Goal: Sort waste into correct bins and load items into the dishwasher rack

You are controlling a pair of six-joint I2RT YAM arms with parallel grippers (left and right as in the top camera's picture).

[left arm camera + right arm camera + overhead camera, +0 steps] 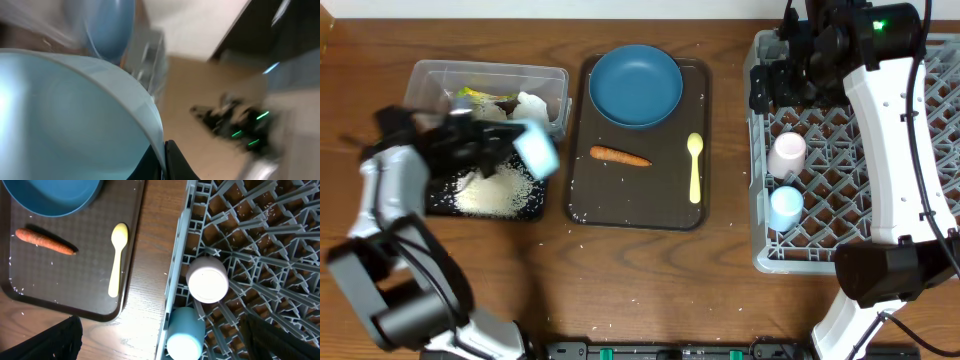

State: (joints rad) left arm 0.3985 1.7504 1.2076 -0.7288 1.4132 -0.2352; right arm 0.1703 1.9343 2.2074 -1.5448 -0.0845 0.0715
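The left gripper (512, 148) is clamped on the rim of the one pale blue bowl (536, 152); in the left wrist view a dark finger (173, 159) sits against the bowl's edge. The bowl hangs, blurred, above the seam between the two bins, the clear tub (430, 72) behind and the shallow black tray (438, 205) in front. The tub holds crumpled white napkins (531, 104), too bunched to count, and one yellow-green wrapper (465, 97). The black tray holds a heap of white rice (495, 190); further grains lie scattered on the wooden table (650, 280).

The brown serving tray (620, 205) carries three things: one dark blue plate (635, 85) at its far end; one orange carrot (620, 156) lying across the middle; one yellow spoon (695, 166) along its right side, bowl end toward the plate.

The grey dishwasher rack (860, 140) holds two cups at its left edge, one pink cup (787, 152) and one light blue cup (786, 206), just beside each other. The right gripper (160, 332) hovers above that edge, its two fingers (52, 341) spread wide apart and holding nothing.
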